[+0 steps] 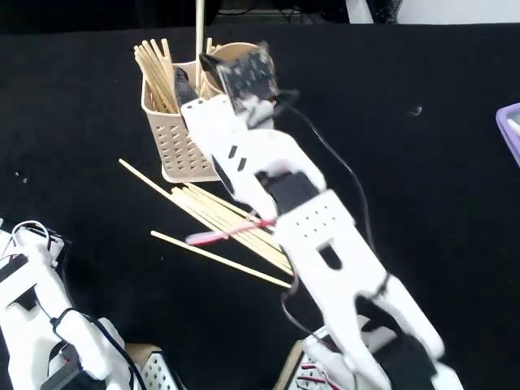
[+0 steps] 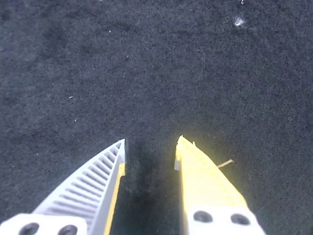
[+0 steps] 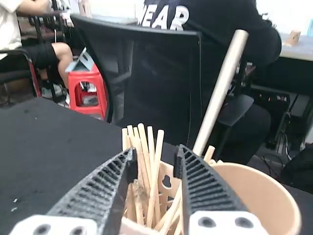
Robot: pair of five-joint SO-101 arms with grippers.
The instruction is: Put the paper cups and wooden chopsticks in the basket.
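A beige slotted basket stands at the back of the black table with several wooden chopsticks upright in it. A paper cup is against the basket's right side; I cannot tell whether it is inside. More chopsticks lie loose in front of the basket. My right gripper hangs open over the basket. Its wrist view shows the gripper with the standing chopsticks, the basket's rim and the cup just beyond its tips. My left gripper is open over bare cloth.
A red cable from the right arm hangs across the loose chopsticks. A thin upright chopstick rises from the basket. A purple container sits at the table's right edge. The left arm rests at the front left corner.
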